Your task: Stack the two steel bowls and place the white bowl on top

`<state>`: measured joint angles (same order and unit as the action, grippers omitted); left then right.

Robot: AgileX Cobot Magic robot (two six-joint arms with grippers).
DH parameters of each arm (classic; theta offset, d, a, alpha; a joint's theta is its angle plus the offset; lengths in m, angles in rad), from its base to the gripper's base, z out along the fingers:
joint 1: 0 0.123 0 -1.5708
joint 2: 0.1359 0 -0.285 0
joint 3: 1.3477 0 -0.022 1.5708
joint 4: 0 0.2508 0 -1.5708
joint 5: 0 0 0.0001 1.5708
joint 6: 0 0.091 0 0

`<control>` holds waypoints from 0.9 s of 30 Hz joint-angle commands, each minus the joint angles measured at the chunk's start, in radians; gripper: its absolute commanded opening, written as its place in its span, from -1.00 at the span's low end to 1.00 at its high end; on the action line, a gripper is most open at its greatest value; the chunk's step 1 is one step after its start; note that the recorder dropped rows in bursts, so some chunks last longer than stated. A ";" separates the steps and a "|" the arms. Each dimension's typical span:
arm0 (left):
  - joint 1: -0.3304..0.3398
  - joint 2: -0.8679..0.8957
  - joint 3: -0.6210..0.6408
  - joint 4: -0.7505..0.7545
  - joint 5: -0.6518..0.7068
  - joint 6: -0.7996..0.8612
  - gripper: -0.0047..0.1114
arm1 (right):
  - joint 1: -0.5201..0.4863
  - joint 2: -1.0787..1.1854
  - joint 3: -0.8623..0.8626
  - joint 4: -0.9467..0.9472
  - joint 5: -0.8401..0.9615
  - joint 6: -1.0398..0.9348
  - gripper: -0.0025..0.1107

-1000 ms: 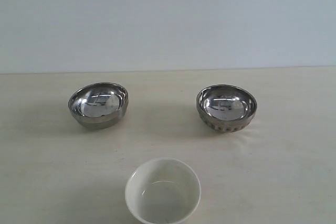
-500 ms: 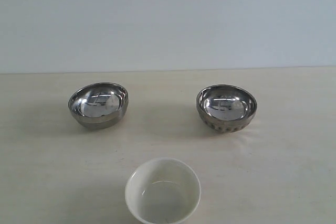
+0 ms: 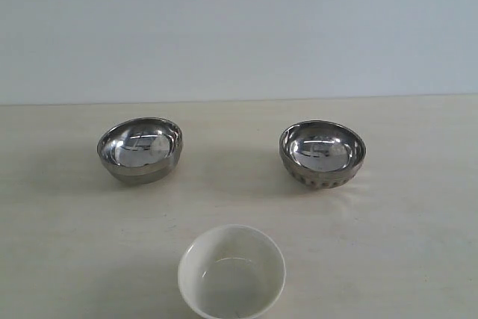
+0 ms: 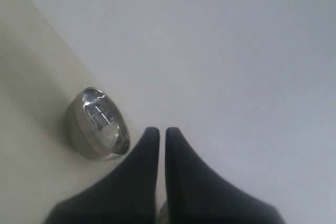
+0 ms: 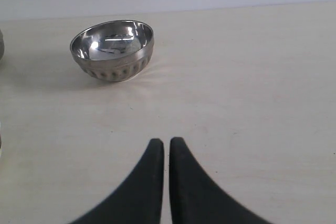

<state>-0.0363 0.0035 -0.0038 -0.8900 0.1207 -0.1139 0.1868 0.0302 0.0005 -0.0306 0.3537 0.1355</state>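
Note:
A smooth-walled steel bowl [image 3: 140,149] stands on the left of the pale table, a ribbed steel bowl [image 3: 322,154] on the right, well apart. The white bowl [image 3: 231,272] sits at the near middle edge, upright and empty. Neither gripper appears in the exterior view. My left gripper [image 4: 162,132] is shut with nothing between its dark fingers; the smooth steel bowl [image 4: 98,125] lies just beside its tips in that view. My right gripper [image 5: 166,143] is shut and empty over bare table, and the ribbed steel bowl [image 5: 113,50] stands some way ahead of it.
A plain pale wall [image 3: 239,28] rises behind the table's far edge [image 3: 239,100]. Bare tabletop [image 3: 418,222] stretches to the right of the bowls and between them.

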 commanded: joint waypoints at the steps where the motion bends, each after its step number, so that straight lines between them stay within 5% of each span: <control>1: 0.003 -0.004 0.004 -0.018 -0.027 -0.005 -0.85 | -0.007 0.002 0.000 -0.006 -0.014 -0.003 -0.96; 7: 0.003 -0.004 -0.084 -0.008 -0.006 0.137 -0.85 | -0.007 0.002 0.000 -0.006 -0.014 -0.003 -0.96; 17: 0.003 0.023 -0.221 -0.001 -0.187 0.230 -0.85 | -0.007 0.002 0.000 -0.006 -0.012 -0.003 -0.96; 27: 0.003 0.499 -0.545 0.116 -0.105 0.264 -0.85 | -0.007 0.002 0.000 -0.006 -0.012 -0.003 -0.96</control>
<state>-0.0363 0.3677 -0.4676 -0.8241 -0.0220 0.1287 0.1868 0.0302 0.0005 -0.0306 0.3537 0.1355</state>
